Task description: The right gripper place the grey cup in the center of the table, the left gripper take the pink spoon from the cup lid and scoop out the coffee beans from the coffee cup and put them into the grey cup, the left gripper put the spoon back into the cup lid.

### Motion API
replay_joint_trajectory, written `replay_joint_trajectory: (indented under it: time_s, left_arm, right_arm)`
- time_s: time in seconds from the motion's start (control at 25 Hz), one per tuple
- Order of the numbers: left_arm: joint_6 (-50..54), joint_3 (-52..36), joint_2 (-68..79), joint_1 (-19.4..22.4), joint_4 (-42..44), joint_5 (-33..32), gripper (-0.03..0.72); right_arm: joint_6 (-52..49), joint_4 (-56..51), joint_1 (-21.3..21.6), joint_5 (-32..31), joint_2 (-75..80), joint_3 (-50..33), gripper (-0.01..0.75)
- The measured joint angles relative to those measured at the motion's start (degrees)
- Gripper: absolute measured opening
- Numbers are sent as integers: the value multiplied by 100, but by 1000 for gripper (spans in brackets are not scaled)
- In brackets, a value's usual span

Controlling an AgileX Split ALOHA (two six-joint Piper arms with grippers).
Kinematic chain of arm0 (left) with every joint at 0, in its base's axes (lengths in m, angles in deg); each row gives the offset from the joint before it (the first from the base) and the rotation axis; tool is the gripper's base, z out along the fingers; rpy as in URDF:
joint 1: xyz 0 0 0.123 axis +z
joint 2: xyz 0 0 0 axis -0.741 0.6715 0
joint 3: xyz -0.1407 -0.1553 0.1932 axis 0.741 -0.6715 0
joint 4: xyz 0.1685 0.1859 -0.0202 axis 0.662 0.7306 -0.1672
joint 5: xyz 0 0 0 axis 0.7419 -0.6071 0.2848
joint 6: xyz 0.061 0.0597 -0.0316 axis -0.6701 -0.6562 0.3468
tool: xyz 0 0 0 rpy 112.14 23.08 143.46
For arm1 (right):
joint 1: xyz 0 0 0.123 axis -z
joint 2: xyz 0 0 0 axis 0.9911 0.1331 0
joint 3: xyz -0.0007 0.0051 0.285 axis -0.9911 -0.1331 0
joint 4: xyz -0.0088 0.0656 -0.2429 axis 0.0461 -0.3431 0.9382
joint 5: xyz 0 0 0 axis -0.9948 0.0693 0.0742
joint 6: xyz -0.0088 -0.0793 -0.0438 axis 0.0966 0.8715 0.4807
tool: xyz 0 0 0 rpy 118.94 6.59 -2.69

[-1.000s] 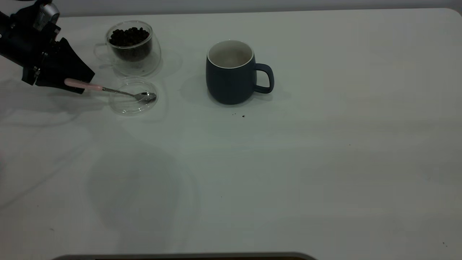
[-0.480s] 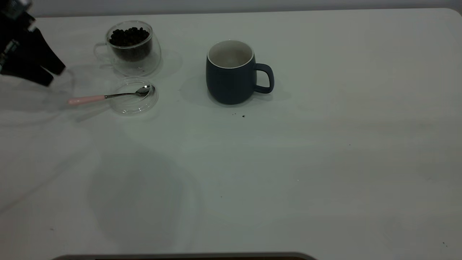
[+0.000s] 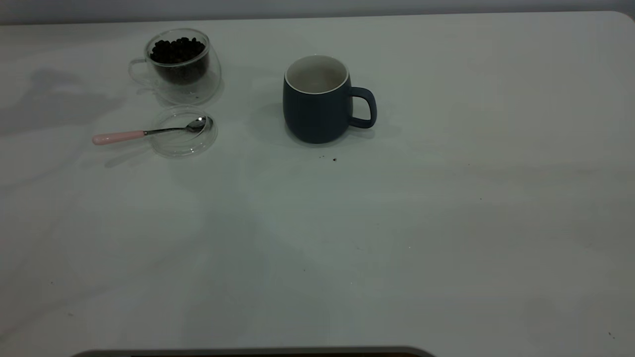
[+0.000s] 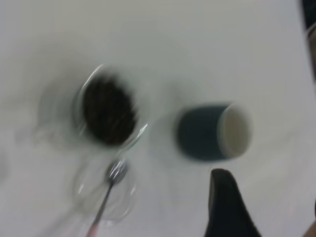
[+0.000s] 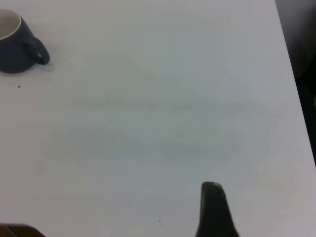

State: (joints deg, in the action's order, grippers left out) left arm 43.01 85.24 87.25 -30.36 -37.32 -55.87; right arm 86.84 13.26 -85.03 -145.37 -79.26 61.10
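Looks like the last step's done: pink spoon (image 3: 144, 133) lies w/ its bowl in the cup lid (image 3: 183, 133), upper left of frame, handle sticking out onto the desk (image 3: 397, 238). Nothing left but parking, I reckon. Coffee cup (image 3: 179, 64) holds beans; grey cup (image 3: 317, 99), upper centre, contents not visible. Left hand (image 4: 229, 210) and right hand (image 5: 213, 210): one finger each shows, holding nothing; opening can't tell.

You see the grey cup (image 3: 317, 101) upright mid-table, handle toward your right. Well to its left stands the glass cup (image 3: 179, 64) of coffee beans; before it, the pink spoon (image 3: 144, 132) rests its bowl in the clear lid (image 3: 184, 141).
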Motion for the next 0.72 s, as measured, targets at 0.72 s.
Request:
replay_joint_trajectory:
  time_s: [0.72]
  left_arm:
    - [2429,-1524,-6082,-1563,4103,0,437]
  right_arm:
    - [0,0,0,0,0,0,529]
